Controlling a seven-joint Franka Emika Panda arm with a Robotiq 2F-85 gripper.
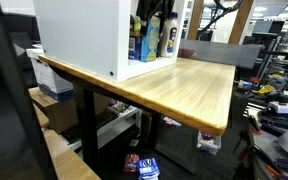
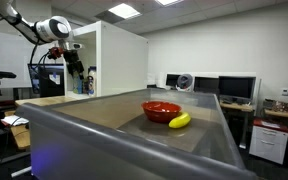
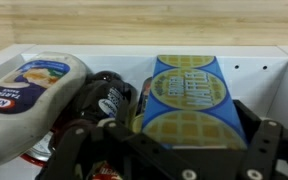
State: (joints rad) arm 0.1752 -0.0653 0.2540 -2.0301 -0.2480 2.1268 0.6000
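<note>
1. The wooden table (image 1: 184, 85) carries the cabinet and its contents. In an exterior view a red bowl (image 2: 161, 110) and a banana (image 2: 180, 120) lie touching each other, well apart from the cabinet.
2. The white cabinet (image 1: 79, 35) stands on the table with one side open. The waffle box (image 3: 187, 100) sits inside it, crowded among bottles.
3. The arm (image 2: 52, 28) hangs the gripper (image 3: 169, 135) at the cabinet's open side. Its jaws stand wide apart and hold nothing, with dark fingers (image 3: 72, 140) at the lower corners of the wrist view.
4. The waffle box is the thing nearest the gripper. In the wrist view its long axis runs up and down the picture, one end toward the gripper and the other toward the far white wall, with its printed face to the camera. It stands upright.
5. The tartar sauce bottle (image 3: 34, 95) stands the same way, near the box.
6. The dark bottle (image 3: 109, 100) is wedged between the two and seems to touch the box.

Risks, judged from here:
- The tight packing leaves little room, so an open finger could catch the dark bottle and tip it or the tartar sauce bottle.
- The cabinet's wall lies close beside the box, and a finger could strike it.
- The cardboard may crush or slip under a hard squeeze.
</note>
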